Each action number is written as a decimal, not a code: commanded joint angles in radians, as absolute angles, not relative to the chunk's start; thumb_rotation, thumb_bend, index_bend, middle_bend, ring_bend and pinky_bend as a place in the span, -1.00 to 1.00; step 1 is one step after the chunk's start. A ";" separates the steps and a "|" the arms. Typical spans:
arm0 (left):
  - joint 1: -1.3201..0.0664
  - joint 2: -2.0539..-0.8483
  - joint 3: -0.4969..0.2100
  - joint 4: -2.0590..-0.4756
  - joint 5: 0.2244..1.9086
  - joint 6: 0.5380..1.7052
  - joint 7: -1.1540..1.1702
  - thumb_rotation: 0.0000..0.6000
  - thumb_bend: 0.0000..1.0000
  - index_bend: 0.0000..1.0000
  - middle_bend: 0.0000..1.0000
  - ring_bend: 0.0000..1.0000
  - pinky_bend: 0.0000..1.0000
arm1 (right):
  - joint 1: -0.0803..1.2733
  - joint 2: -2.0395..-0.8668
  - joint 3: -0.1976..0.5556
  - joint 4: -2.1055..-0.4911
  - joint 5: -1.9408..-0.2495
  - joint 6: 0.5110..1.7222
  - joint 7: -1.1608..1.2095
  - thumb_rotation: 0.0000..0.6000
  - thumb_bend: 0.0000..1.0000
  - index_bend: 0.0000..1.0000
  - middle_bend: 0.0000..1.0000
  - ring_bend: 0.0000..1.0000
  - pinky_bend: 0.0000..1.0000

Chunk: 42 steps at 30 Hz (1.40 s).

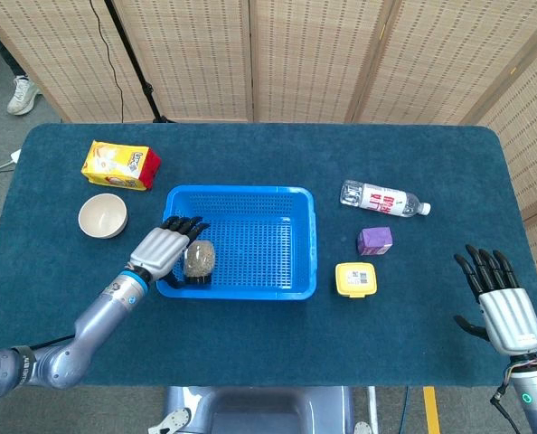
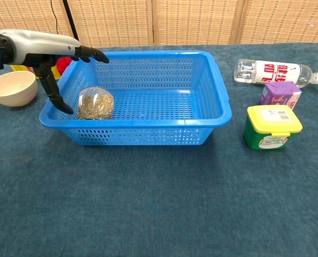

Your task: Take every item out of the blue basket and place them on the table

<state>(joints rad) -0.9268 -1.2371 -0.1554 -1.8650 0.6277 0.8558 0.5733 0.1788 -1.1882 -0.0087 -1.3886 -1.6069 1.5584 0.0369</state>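
A blue basket (image 1: pixel 290 244) (image 2: pixel 212 91) stands mid-table. In its near left corner lies one clear jar of greenish-brown grain (image 1: pixel 199 258) (image 2: pixel 95 104). My left hand (image 1: pixel 164 245) (image 2: pixel 52 53) hovers over the basket's left rim just left of the jar, fingers spread, thumb hanging down beside the jar, holding nothing. My right hand (image 1: pixel 501 300) is open at the table's right front edge, far from the basket; the chest view does not show it.
Right of the basket lie a water bottle (image 1: pixel 383 200) (image 2: pixel 277 72), a purple box (image 1: pixel 375 240) (image 2: pixel 280 94) and a yellow-lidded green tub (image 1: pixel 355 279) (image 2: pixel 271 126). On the left are a cream bowl (image 1: pixel 102 215) (image 2: pixel 11 88) and a yellow packet (image 1: pixel 120 165).
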 commanded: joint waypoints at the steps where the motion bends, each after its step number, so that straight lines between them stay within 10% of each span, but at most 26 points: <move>1: -0.983 -1.298 -0.154 -1.811 0.560 0.876 0.610 1.00 -0.82 -1.00 -1.00 -1.00 -1.00 | 0.174 -1.191 0.002 -1.376 -1.602 1.564 0.050 1.00 -1.00 -1.00 -1.00 -1.00 -1.00; 17: -1.096 -1.428 -0.111 -1.626 0.361 0.827 0.641 1.00 -0.80 -1.00 -1.00 -1.00 -0.76 | 0.171 -1.191 0.030 -1.349 -1.582 1.539 0.111 1.00 -1.00 -1.00 -1.00 -1.00 -1.00; 25: -1.102 -1.470 -0.108 -1.581 0.373 0.863 0.623 1.00 -0.41 0.09 -0.35 -0.33 0.00 | 0.170 -1.198 0.043 -1.341 -1.580 1.542 0.130 1.00 -1.00 -1.00 -1.00 -1.00 -1.00; 42: -1.050 -1.446 -0.151 -1.651 0.523 0.984 0.545 1.00 0.10 0.43 -0.02 -0.04 0.23 | 0.165 -1.200 0.056 -1.336 -1.582 1.540 0.146 1.00 -1.00 -1.00 -1.00 -1.00 -1.00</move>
